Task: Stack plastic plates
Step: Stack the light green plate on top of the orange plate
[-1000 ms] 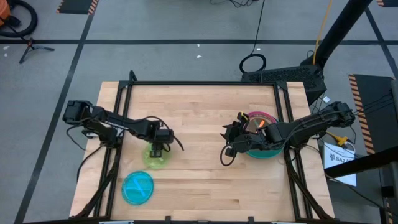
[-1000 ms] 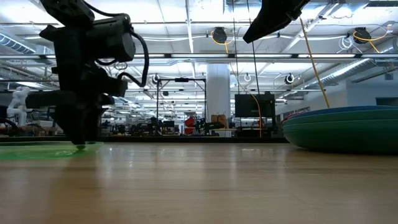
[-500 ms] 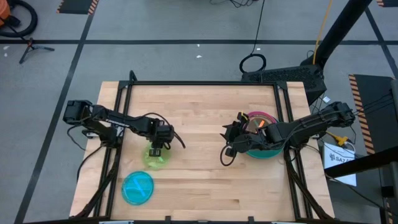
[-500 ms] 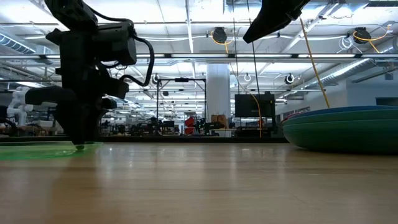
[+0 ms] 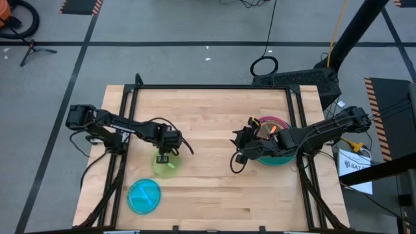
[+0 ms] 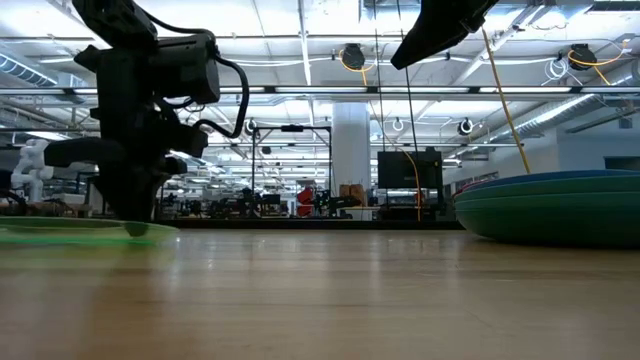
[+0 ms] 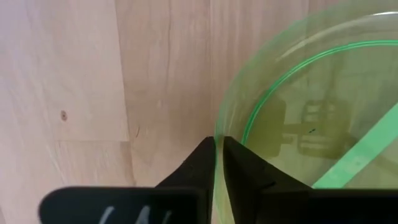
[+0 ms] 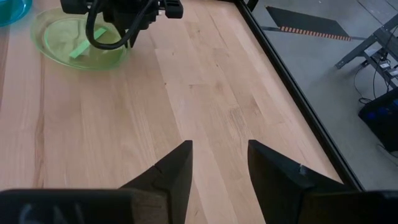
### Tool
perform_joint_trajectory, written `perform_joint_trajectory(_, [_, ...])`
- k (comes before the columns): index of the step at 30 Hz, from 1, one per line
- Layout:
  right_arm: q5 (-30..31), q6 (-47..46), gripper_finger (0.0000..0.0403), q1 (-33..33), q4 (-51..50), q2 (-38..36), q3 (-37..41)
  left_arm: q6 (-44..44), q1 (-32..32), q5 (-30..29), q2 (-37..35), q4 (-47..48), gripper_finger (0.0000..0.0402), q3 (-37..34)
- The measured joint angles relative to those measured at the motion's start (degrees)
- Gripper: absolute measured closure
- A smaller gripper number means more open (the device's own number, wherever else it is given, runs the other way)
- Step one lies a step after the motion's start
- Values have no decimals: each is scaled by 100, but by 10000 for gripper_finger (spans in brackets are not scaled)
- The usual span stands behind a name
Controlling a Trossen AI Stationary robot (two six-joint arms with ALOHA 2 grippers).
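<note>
A lime plastic plate [image 5: 166,167] lies on the left half of the table, and my left gripper [image 5: 164,157] is shut on its far rim. A cyan plate [image 5: 143,196] lies nearer the front left corner. At the right, a stack of plates [image 5: 273,146] sits on the table, with a teal one at the bottom and pink and magenta ones above. Beside that stack, toward the table's middle, my right gripper [image 8: 219,146] hovers open with nothing between its fingers. My left gripper pinches the lime plate's far rim [image 7: 217,134], one finger [image 7: 199,165] outside the rim and the other [image 7: 242,163] inside the dish. The fingers come from above, pointing down. The rest of the plate [image 6: 70,231] stays low at the table.
Black frame rails [image 5: 127,104] run along the table's left, far and right sides. Bare wood [image 5: 208,175] lies between the lime plate and the stack. The stack shows as a teal mound [image 6: 555,205] in the low view.
My left gripper has taken hold of the lime plate's far rim. The plate has shifted slightly toward the table's right, and in the low view its edge sits a little higher than before.
</note>
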State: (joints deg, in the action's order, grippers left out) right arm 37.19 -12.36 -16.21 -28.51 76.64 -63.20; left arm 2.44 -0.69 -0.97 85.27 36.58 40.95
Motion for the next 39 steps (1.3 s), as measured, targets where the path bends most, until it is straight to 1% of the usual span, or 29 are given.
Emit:
perform_joint_trajectory(7, [0, 0, 255, 0, 0, -1, 0, -269, 0, -40, -2, -37, 395, 4])
perform_joint_trajectory(16, [0, 1, 255, 0, -2, -1, 0, -748, 2, -84, 0, -16, 396, 51])
perform_joint_trajectory(22, [0, -3, 255, -2, -57, 0, 0, -868, 2, -261, 9, 143, 396, 498])
perform_joint_trajectory(29, [-148, -375, 255, -2, -483, -1, 0, -874, 11, -809, 9, 384, 396, 1085])
perform_joint_trajectory(35, [-149, -409, 255, -2, -426, -2, 0, -873, 49, -840, 9, 368, 396, 1410])
perform_joint_trajectory(39, [-147, -407, 255, 0, -248, 9, 0, -973, 157, -1167, 9, 378, 396, 1599])
